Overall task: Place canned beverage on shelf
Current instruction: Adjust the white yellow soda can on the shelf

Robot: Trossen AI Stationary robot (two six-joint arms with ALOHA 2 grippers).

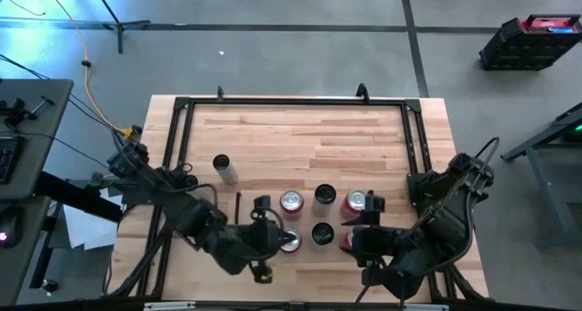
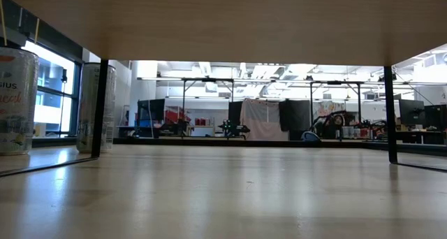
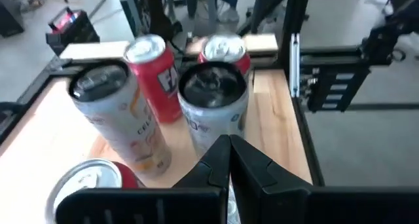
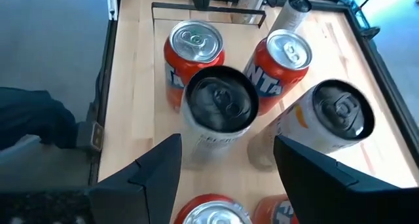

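Note:
The shelf (image 1: 247,213), a pale-wood panel with thin dark rails, lies on the table's near middle, and several cans stand upright on it. Red cans (image 1: 291,202) (image 1: 356,202) and dark-topped cans (image 1: 325,195) (image 1: 322,233) stand in two rows. My left gripper (image 3: 229,155) is shut and empty at the shelf's left end, beside a red can (image 1: 289,242). My right gripper (image 4: 226,162) is open at the shelf's right end. Its fingers stand on either side of a red can's top (image 4: 209,214), facing a dark-topped can (image 4: 219,109).
A pale tall can (image 1: 223,168) stands on the table left of the shelf, toward the far side. The table's black tube frame (image 1: 291,102) runs along its edges. The low view looks under the shelf's panel (image 2: 223,22); two cans (image 2: 14,99) (image 2: 98,106) show at its left.

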